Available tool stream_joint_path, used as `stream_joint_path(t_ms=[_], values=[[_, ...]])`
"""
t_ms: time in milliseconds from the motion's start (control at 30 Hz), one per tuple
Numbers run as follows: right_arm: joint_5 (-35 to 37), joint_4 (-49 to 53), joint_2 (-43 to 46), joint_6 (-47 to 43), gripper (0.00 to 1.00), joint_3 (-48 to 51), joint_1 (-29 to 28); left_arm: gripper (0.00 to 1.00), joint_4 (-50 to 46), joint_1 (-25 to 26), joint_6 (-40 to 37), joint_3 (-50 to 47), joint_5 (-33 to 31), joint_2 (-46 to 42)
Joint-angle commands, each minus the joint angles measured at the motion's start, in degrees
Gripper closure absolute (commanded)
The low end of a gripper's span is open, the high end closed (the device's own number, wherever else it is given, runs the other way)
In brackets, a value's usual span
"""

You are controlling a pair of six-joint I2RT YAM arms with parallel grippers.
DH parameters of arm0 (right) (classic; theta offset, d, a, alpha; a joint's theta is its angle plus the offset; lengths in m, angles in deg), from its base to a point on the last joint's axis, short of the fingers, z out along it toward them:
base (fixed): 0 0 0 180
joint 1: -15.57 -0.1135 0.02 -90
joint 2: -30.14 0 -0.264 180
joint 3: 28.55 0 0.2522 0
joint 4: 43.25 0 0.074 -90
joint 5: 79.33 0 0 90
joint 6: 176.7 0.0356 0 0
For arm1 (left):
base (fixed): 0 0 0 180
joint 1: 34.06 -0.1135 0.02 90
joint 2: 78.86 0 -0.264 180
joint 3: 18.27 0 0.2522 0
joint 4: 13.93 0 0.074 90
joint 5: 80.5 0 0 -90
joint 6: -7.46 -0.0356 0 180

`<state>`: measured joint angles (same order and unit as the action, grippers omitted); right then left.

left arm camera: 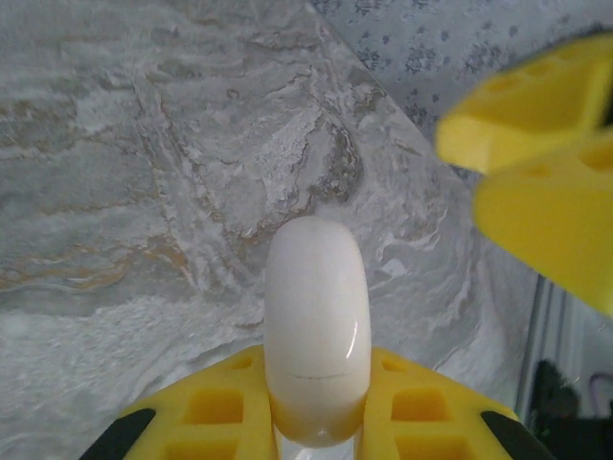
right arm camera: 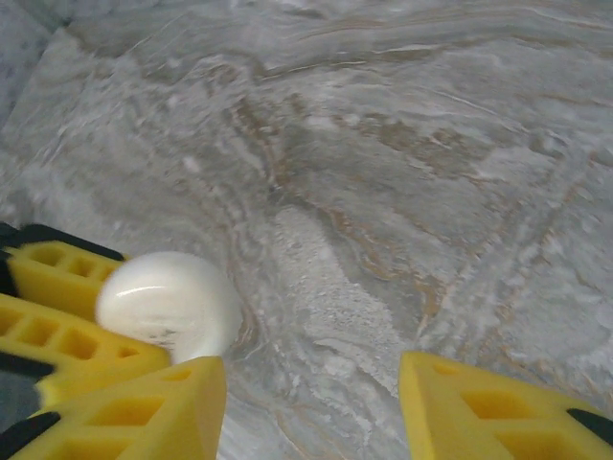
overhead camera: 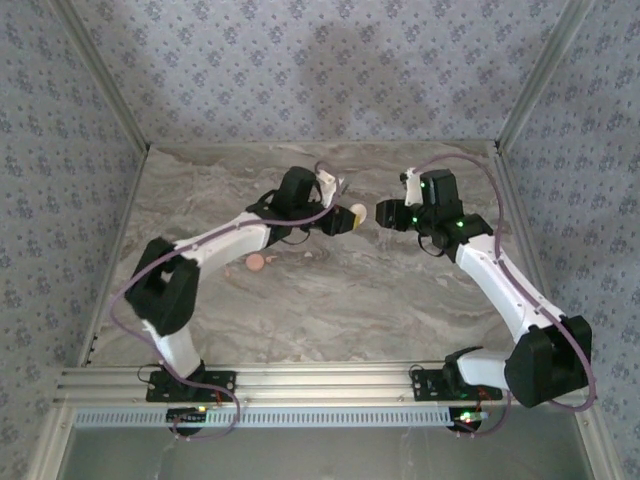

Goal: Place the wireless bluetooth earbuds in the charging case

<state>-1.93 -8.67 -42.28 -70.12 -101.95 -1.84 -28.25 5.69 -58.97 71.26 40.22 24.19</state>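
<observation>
A glossy cream-white rounded case [left arm camera: 316, 316] with a thin seam line across it, which I take for the charging case, is clamped between the yellow fingers of my left gripper [left arm camera: 316, 393], which is shut on it. From above, the case [overhead camera: 357, 212] hangs over the middle of the table in the left gripper [overhead camera: 349, 216]. My right gripper [overhead camera: 383, 213] faces it from the right, open and a little apart. In the right wrist view the case [right arm camera: 168, 302] sits left of the right gripper [right arm camera: 311, 383], outside its jaws. The earbuds I cannot make out for sure.
A small salmon-pink rounded piece [overhead camera: 258, 262] lies on the marble table [overhead camera: 400, 300] under the left forearm, with pale specks [overhead camera: 305, 254] just right of it. Patterned walls [overhead camera: 320, 70] close in the back and sides. A metal rail [overhead camera: 320, 382] runs along the near edge.
</observation>
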Motion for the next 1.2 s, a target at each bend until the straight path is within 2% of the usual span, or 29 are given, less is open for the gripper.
stream_joint_path(t_ms=[0, 133, 433, 567, 733, 967, 1167], values=[[5.69, 1.00, 0.00, 7.92, 0.48, 0.98, 1.43, 0.88, -5.46, -0.28, 14.51, 7.08, 3.56, 6.46], [6.58, 2.97, 0.24, 11.04, 0.48, 2.23, 2.79, 0.89, -5.17, 0.00, 22.75, 10.83, 5.96, 12.96], [4.60, 8.20, 2.89, 12.98, 0.48, 4.18, 5.94, 0.89, -6.97, 0.37, 28.76, 11.16, 7.24, 17.59], [4.95, 8.40, 3.17, 13.65, 0.49, 4.18, 6.68, 0.88, -3.47, 1.32, 33.23, 11.14, 7.08, 19.22], [4.05, 8.82, 2.29, 14.48, 0.49, 4.09, 6.90, 0.87, -1.49, 2.39, 40.41, 16.57, 9.11, 25.18], [3.94, 9.33, 3.30, 16.31, 0.50, 4.46, 6.86, 0.86, -9.88, 5.08, 39.16, 27.41, 9.18, 31.25], [4.09, 9.72, 3.87, 17.02, 0.50, 3.67, 6.93, 0.84, -13.27, 5.34, 39.80, 29.85, 8.66, 33.27]])
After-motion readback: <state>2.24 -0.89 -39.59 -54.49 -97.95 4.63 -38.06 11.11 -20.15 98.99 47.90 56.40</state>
